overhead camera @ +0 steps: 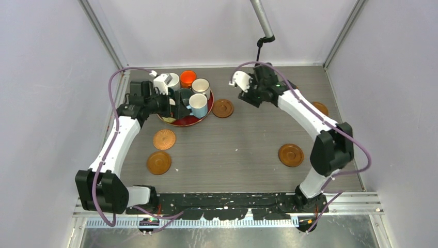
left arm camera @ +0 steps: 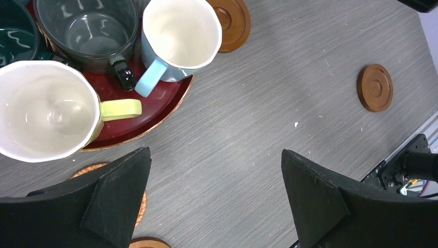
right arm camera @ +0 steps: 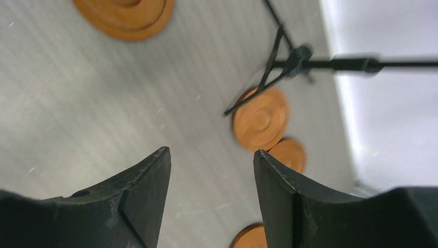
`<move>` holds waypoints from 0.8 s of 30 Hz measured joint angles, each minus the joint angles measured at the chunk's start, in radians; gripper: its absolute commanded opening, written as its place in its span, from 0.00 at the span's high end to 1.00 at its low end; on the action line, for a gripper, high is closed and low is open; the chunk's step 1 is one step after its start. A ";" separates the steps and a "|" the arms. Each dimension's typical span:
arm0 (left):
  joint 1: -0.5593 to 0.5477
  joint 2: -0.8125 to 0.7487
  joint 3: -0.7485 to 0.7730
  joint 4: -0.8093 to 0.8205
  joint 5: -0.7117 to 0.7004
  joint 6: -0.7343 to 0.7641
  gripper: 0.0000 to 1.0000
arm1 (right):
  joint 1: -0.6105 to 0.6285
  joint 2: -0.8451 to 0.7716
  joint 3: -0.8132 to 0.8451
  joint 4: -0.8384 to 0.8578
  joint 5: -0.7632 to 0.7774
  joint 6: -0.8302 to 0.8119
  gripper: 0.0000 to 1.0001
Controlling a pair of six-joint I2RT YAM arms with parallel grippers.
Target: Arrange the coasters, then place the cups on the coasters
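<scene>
Step in hand, by my reading: coaster arrangement. No cup stands on a coaster yet.

Near zone. The near-left coaster (overhead camera: 158, 162) and the near-right coaster (overhead camera: 291, 155) lie well apart on the counter (overhead camera: 237, 170). The woven coaster (overhead camera: 163, 139) lies just beyond the near-left one.

Middle zone. My left claw (left arm camera: 214, 170) hovers over the near rim of the red tray (left arm camera: 155, 111), fingers fully apart, holding nothing. All the cups are packed close together on that tray. The pale yellow cup (left arm camera: 46, 111) is nearest, with the light blue cup (left arm camera: 181, 33) and the dark grey cup (left arm camera: 85, 28) beyond. The tray-side coaster (overhead camera: 222, 108) lies just right of the tray.

Far zone. My right claw (right arm camera: 212, 160) hovers just right of centre, fingers apart, empty. The far coaster (right arm camera: 260, 119) lies below it, with another just beside.

Next move, as judged: lower one claw onto a single coaster and grip across its rim.

Obstructions: the crowded cups leave little finger clearance, and a thin black rod (right arm camera: 289, 57) crosses near the right claw.
</scene>
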 measured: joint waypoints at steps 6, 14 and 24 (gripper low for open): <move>0.000 -0.013 0.005 -0.046 0.012 0.042 0.00 | -0.224 -0.059 -0.090 -0.095 -0.138 0.192 0.36; 0.000 -0.005 0.046 -0.124 0.003 0.097 0.00 | -0.534 0.220 0.174 -0.152 -0.194 0.429 0.34; 0.001 0.003 0.048 -0.152 -0.005 0.124 0.00 | -0.573 0.582 0.586 -0.200 -0.116 0.563 0.34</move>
